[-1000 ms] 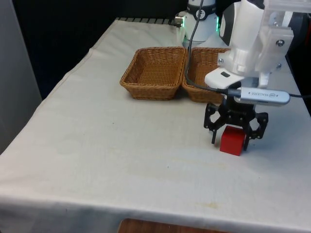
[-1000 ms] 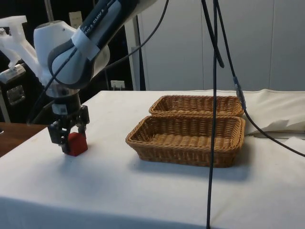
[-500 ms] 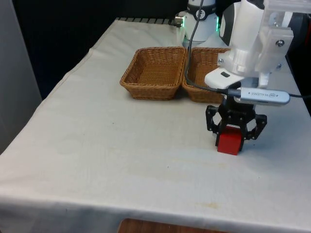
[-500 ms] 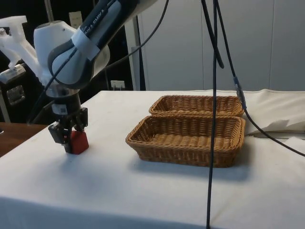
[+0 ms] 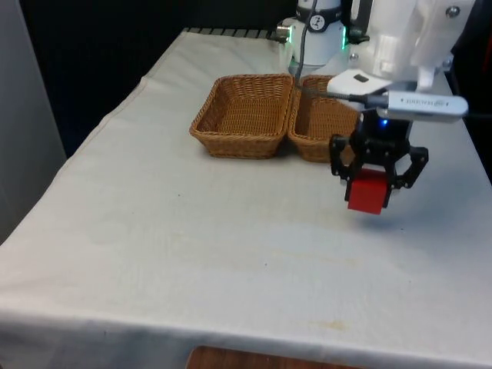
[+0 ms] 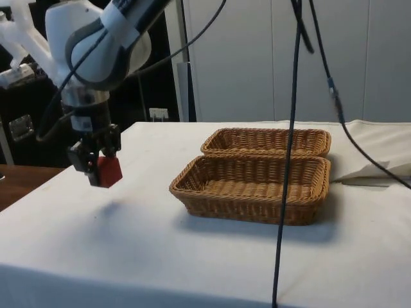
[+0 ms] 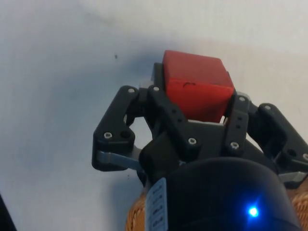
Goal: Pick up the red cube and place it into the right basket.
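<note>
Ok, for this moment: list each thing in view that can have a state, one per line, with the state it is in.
gripper: shut on the red cube, raised above the cloth
red cube: held between the fingers, lifted clear of the table, not in a basket
basket on the front view's right: upright, nothing seen in the visible part
basket on the front view's left: upright, empty
white cloth: spread flat over the table

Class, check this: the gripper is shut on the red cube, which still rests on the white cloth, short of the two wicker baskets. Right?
Not quite. The gripper is shut on the red cube, but the side view shows the cube lifted clear of the white cloth, short of the two wicker baskets.
</note>
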